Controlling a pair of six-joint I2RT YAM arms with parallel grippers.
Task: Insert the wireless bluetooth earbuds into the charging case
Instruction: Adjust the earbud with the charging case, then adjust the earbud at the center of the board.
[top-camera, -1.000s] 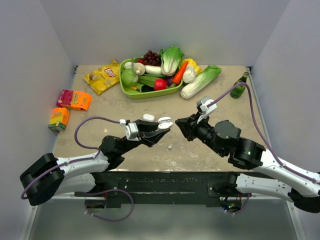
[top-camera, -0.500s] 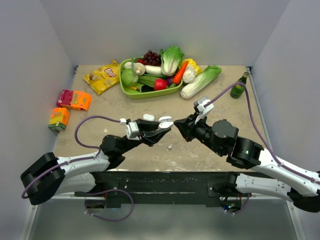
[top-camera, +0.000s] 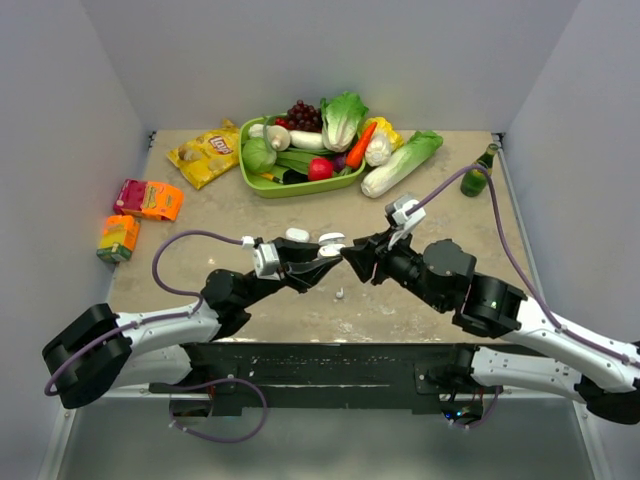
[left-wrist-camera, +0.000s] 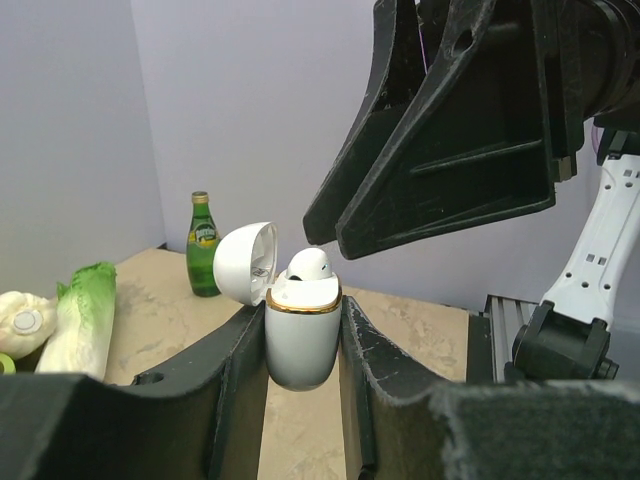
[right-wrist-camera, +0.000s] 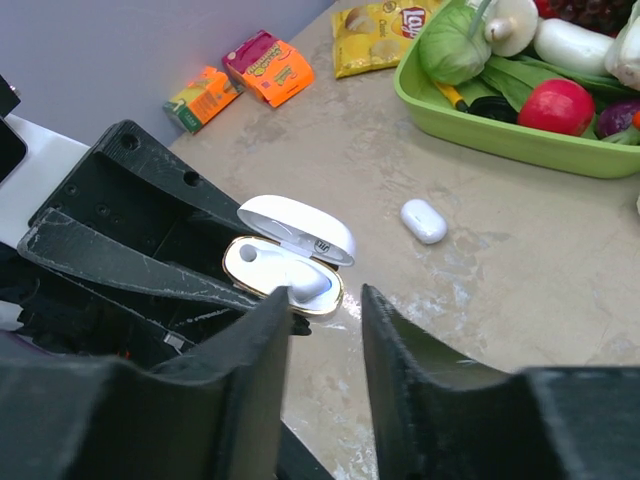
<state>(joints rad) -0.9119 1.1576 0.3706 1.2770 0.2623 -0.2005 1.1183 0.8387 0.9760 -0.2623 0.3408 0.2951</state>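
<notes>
My left gripper (left-wrist-camera: 303, 318) is shut on the white, gold-rimmed charging case (left-wrist-camera: 302, 345), holding it upright above the table with its lid (left-wrist-camera: 246, 262) swung open. One white earbud (left-wrist-camera: 309, 264) sits in the case's right-hand socket, its top poking out. The other socket (right-wrist-camera: 247, 252) looks empty. My right gripper (right-wrist-camera: 325, 305) hovers just over the case (right-wrist-camera: 283, 272) with its jaws open and nothing between them; its left fingertip is close beside the earbud (right-wrist-camera: 308, 281). In the top view both grippers meet at mid-table, left gripper (top-camera: 318, 262), right gripper (top-camera: 352, 262). A tiny white earbud (top-camera: 340, 293) lies on the table below them.
A second, closed white case (right-wrist-camera: 423, 220) lies on the table behind the held one. A green tray (top-camera: 262, 180) of vegetables stands at the back, with a chips bag (top-camera: 205, 152), a green bottle (top-camera: 478, 178), a loose cabbage (top-camera: 400, 163) and juice boxes (top-camera: 148, 199) around it.
My right gripper has moved left up to the held case and its jaws have opened. The left arm has kept the case still.
</notes>
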